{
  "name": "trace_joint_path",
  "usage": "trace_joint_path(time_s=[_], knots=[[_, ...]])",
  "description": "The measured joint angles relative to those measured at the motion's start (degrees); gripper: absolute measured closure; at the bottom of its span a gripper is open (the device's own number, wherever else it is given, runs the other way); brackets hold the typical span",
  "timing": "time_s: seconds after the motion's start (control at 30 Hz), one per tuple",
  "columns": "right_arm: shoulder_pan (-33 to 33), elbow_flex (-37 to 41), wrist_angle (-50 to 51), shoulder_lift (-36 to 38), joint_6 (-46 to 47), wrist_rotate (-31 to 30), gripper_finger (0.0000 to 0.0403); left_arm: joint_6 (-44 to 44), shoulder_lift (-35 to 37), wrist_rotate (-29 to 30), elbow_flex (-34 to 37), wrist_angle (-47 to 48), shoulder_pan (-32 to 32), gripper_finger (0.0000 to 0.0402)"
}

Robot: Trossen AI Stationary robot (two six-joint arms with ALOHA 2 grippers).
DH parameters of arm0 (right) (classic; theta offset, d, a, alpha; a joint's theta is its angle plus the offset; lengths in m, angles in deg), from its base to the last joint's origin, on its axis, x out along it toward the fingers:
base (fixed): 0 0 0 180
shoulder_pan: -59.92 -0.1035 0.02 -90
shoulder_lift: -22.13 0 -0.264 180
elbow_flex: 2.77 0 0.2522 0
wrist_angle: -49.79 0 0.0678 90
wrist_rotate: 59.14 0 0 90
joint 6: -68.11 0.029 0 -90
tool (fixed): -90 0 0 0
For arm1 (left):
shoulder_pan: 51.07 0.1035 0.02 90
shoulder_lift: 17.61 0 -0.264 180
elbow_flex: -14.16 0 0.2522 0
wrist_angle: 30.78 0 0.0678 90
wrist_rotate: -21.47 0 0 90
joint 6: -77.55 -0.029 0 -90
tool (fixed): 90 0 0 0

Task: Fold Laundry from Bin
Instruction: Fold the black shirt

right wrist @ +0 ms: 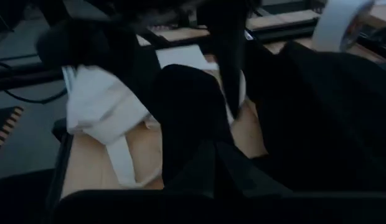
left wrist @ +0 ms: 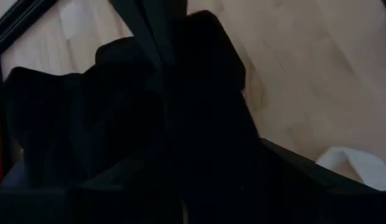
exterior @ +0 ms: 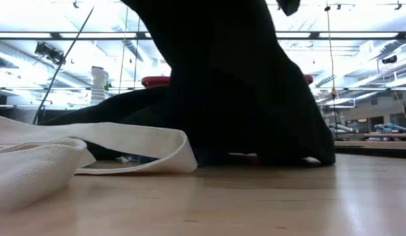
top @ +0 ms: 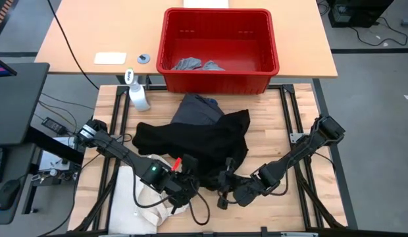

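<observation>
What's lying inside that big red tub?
Inside the red bin lie a couple of small light grey garments at its near-left floor. The rest looks bare; anything beneath them is hidden.

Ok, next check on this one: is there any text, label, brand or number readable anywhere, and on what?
None can be read.
White spray bottle: dark marking on its head, too small to read.
White card on the far table: no print shows.
Red plastic bin, black garment, cream canvas tote bag: no lettering shows.
</observation>
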Motion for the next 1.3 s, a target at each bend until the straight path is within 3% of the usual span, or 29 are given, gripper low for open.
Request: trace_joint_path(time_s=[0.1,0.2,0.4,0.47,0.6,0.87,1.1,1.3], knots=[[0.1,0.0,-3.2,0.0,-2.0,1.5,0.0397,-0.1,0.0,3.0,0.0,0.3,0.5,0.0154],[0.1,0.0,-6.3,0.0,-4.6,2.6,0.0395,-1.7,0.0,6.0,0.0,0.1,0.8,0.0188],[-0.2,0.0,-7.2,0.0,-9.7,0.8,0.0372,-4.9,0.0,6.8,0.0,-0.4,0.8,0.0357],[-0.5,0.0,-7.1,0.6,-12.6,0.6,0.0357,-5.7,0.6,6.7,0.0,-0.1,0.7,0.0386],[-2.6,0.0,-2.9,3.5,-14.7,-1.4,0.0318,-5.6,4.3,7.4,0.0,0.4,0.7,0.0385],[-7.4,0.6,17.1,6.0,-7.5,-15.8,0.0236,-2.9,17.0,13.2,0.0,-1.4,0.6,0.0386],[-7.4,6.2,20.0,5.9,-2.9,-19.5,0.0193,-9.2,27.9,11.2,0.0,-18.0,-0.4,0.0386],[-3.9,11.9,18.2,5.9,-2.9,-19.3,0.0178,-19.6,32.4,10.0,-0.1,-35.1,-2.0,0.0373]])
